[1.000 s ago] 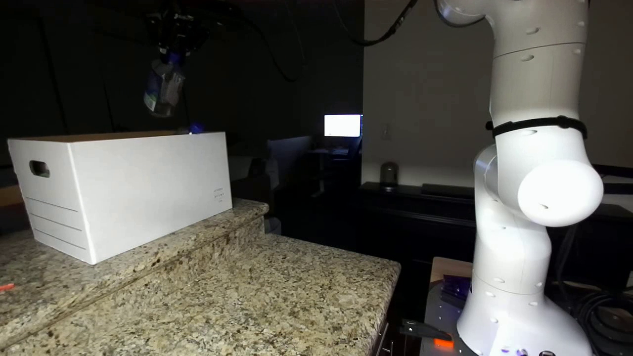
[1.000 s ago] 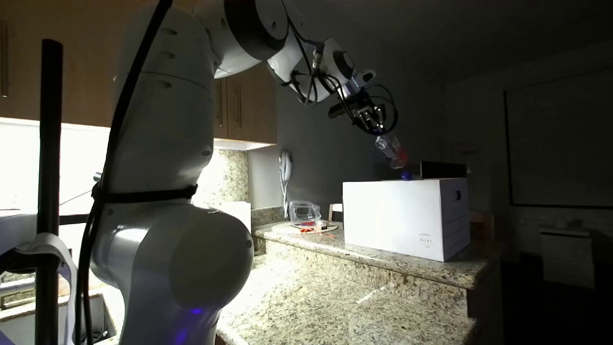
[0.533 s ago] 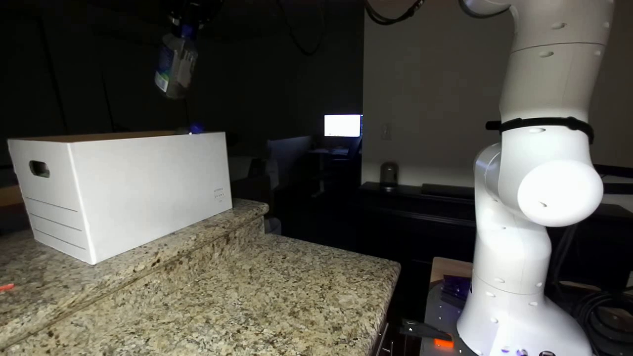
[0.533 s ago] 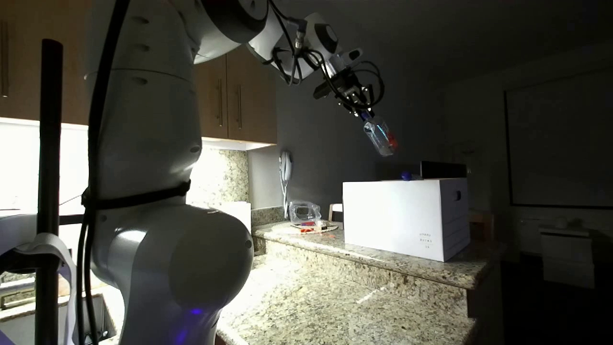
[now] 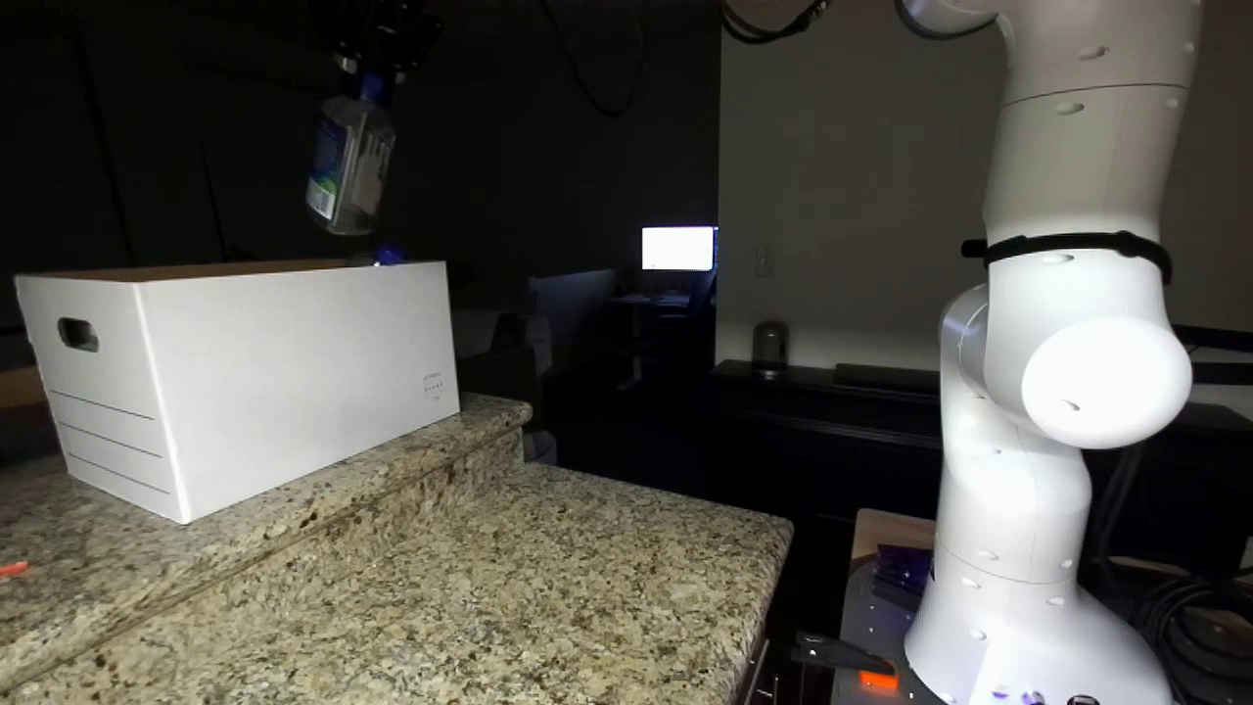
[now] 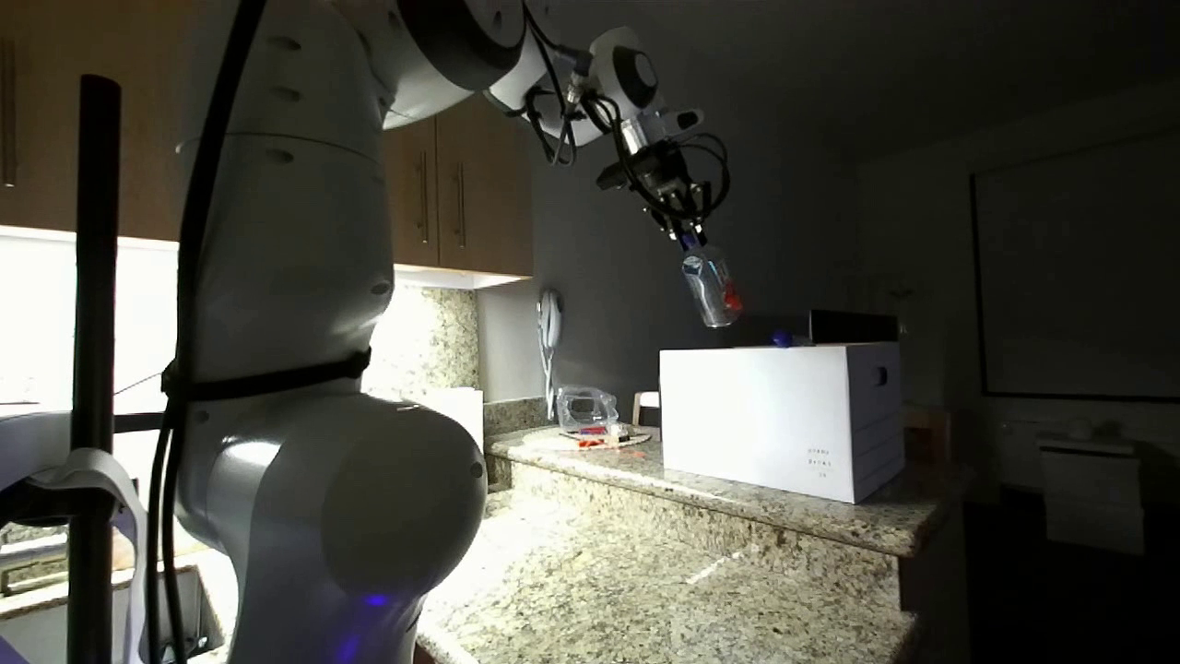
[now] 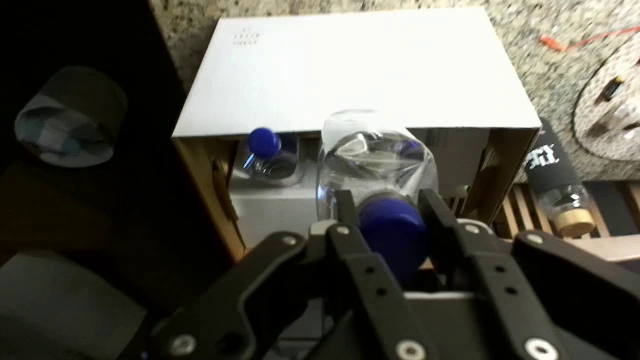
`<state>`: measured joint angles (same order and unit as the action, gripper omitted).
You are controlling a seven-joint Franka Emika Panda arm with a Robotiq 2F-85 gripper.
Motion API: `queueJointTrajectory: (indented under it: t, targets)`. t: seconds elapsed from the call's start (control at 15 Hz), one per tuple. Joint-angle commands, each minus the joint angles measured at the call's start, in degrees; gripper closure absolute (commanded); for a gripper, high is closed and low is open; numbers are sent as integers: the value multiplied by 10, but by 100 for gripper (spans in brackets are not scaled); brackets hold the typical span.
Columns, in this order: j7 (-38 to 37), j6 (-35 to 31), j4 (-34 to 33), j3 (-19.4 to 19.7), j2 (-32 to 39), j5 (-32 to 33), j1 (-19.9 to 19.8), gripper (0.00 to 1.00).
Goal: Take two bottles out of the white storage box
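In an exterior view, the gripper (image 6: 690, 232) grasps a tilted clear bottle (image 6: 713, 293) by its top, higher than the white storage box (image 6: 751, 415) near the right edge of the table (image 6: 802, 512). Farther right, a second bottle (image 6: 783, 339) pokes above the rim

Gripper (image 5: 374, 76), dark on a dark background in an exterior view, grips a clear bottle (image 5: 352, 162) by its blue-capped neck. Bottle tilted, base down, blue label (image 5: 327, 157) on one side; it hangs higher than the top of the white storage box (image 5: 294, 382). Second blue cap (image 5: 389, 255) shows just over the box's long wall, toward the end away from the slot handle (image 5: 78, 334). Box stands on raised granite ledge (image 5: 245, 529); lower counter (image 5: 509, 587) beside it. White arm (image 5: 1082, 166) at right, black strap (image 5: 1067, 247) around it
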<state>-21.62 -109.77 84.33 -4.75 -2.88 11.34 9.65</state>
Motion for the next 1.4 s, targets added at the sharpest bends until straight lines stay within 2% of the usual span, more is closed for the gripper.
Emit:
queueJointTrajectory:
  t: [0.0,0.2,0.47,0.73,1.07,1.33]
  targets:
    - [52,122,-57,-5,26,-76,-16,84]
    - [50,234,-77,-4,46,-89,-19,84]
    - [86,285,-44,8,76,-131,-16,85]
    - [126,235,3,-1,110,-148,-18,85]
    - [164,137,97,-21,133,-140,-3,85]
    - [165,73,158,-38,136,-126,13,85]
